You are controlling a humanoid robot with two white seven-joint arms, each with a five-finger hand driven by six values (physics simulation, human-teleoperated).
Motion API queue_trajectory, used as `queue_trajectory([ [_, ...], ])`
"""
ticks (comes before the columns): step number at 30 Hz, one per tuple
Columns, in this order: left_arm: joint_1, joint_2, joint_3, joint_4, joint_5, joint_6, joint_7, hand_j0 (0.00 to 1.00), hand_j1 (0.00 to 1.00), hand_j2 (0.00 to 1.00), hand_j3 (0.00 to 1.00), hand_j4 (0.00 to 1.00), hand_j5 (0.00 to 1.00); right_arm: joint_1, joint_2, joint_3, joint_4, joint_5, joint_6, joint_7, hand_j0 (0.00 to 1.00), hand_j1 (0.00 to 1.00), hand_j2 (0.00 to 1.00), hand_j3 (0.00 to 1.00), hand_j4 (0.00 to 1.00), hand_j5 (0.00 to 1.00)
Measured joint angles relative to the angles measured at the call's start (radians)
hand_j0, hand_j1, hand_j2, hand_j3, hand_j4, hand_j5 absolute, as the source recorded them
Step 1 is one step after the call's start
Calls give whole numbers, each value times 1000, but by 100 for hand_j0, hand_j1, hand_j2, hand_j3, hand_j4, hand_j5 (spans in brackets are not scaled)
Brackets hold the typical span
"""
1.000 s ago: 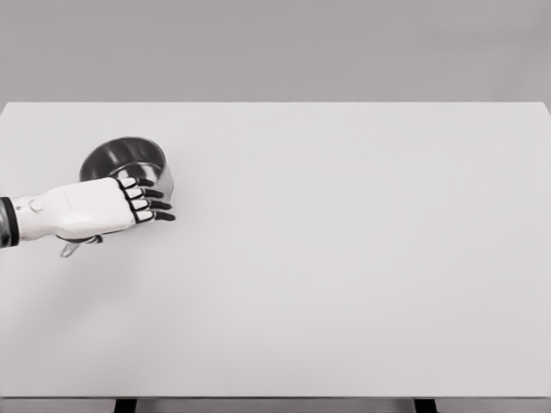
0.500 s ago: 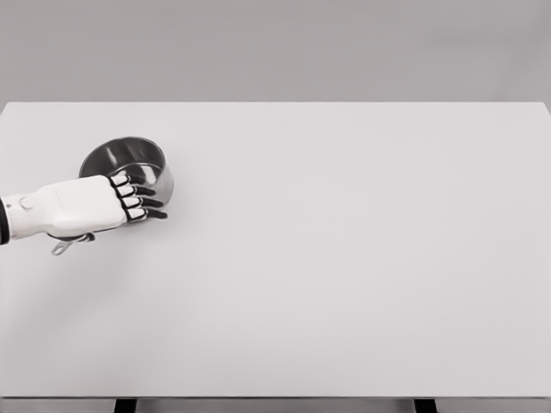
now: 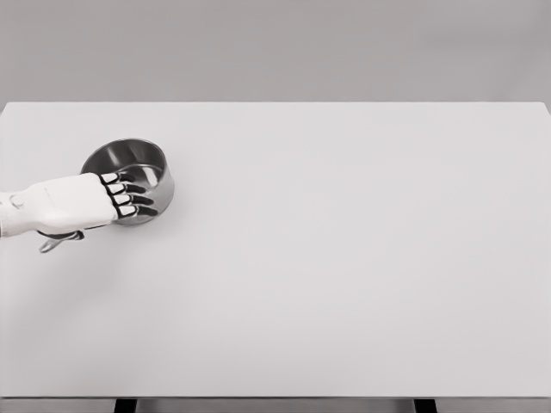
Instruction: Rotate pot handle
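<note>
Where table (image 3: 344,258) meets pot (image 3: 129,163), left robot hand (image 3: 82,203), fingers loosely extended, grip indiscernible.

I can read no text, label, brand, number or sign anywhere here: not on the pot (image 3: 129,168), not on my left hand (image 3: 82,205), and not on the table (image 3: 344,258).
</note>
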Motion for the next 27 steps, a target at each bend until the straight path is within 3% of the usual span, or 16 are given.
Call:
queue_trajectory([
  [11, 2, 14, 16, 12, 15, 0, 2, 100, 100, 100, 100, 100, 100, 0, 0, 0, 0, 0, 0, 0, 100, 100, 100, 100, 100, 100],
  [27, 34, 60, 20, 13, 270, 0, 8, 100, 100, 100, 100, 100, 100, 0, 0, 0, 0, 0, 0, 0, 100, 100, 100, 100, 100, 100],
])
